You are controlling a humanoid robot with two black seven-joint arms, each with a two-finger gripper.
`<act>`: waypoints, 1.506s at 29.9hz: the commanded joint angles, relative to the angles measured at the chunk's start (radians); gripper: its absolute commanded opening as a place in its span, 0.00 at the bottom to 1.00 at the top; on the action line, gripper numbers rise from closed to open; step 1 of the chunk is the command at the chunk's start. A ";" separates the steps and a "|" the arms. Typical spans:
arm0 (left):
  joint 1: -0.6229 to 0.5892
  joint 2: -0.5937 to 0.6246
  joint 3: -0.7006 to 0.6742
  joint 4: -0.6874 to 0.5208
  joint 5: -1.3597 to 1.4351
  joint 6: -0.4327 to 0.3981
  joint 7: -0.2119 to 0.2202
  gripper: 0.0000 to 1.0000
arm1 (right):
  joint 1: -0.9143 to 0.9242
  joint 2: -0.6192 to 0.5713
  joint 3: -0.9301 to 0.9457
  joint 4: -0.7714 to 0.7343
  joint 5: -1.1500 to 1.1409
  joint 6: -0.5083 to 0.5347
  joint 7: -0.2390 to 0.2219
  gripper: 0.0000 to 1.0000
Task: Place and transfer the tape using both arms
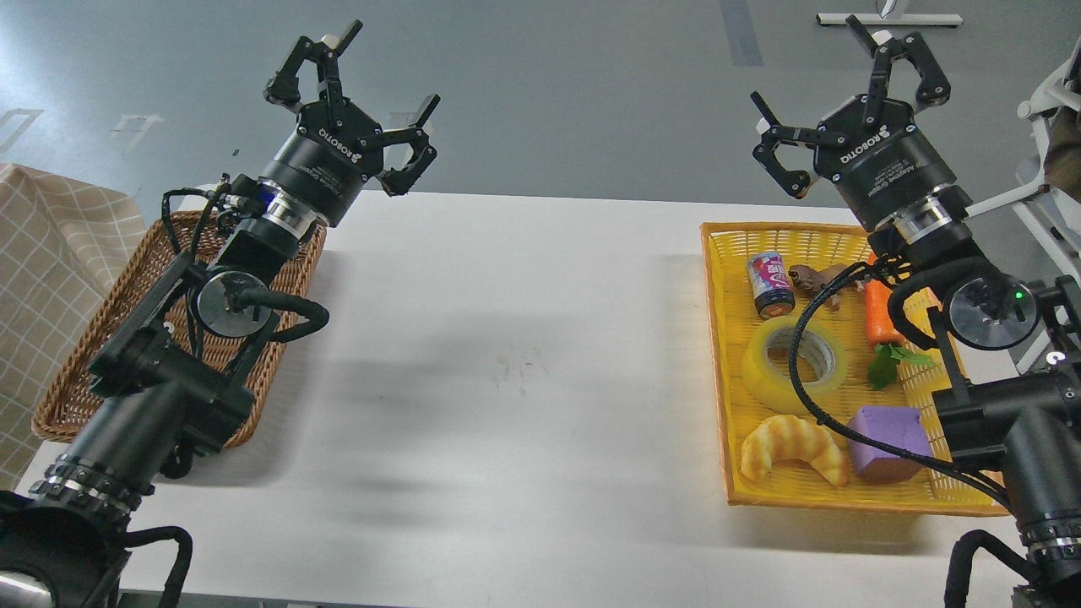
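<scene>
The tape [794, 364], a wide yellow translucent roll with a grey-white core, lies flat in the yellow basket [718, 338] on the right of the white table. A black cable of my right arm crosses in front of it. My right gripper [844, 93] is open and empty, raised above the basket's far edge. My left gripper [355, 101] is open and empty, raised above the far left of the table, near the brown wicker basket [101, 338].
The yellow basket also holds a small can [770, 284], a brown toy animal [817, 278], an orange carrot [878, 317], a croissant [792, 447] and a purple block [885, 442]. The white table [507, 380] lies between the baskets. A checked cloth [42, 253] is at far left.
</scene>
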 commanded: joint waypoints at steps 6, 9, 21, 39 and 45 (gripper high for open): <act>-0.009 0.001 0.002 -0.001 -0.008 0.000 -0.004 0.98 | 0.002 0.000 -0.002 0.004 0.002 0.000 0.003 1.00; -0.012 0.003 0.001 -0.001 -0.005 0.000 -0.010 0.98 | 0.002 0.000 -0.002 0.004 0.000 0.000 0.003 1.00; -0.012 -0.005 -0.007 0.006 0.001 0.000 -0.019 0.98 | -0.003 0.002 -0.002 0.004 0.000 0.000 0.008 1.00; -0.020 -0.005 -0.012 0.006 -0.002 0.000 -0.016 0.98 | 0.000 0.000 -0.002 0.004 -0.011 0.000 0.011 1.00; -0.018 -0.011 -0.013 0.006 -0.011 0.000 -0.021 0.98 | -0.002 0.000 -0.003 0.002 -0.014 0.000 0.012 1.00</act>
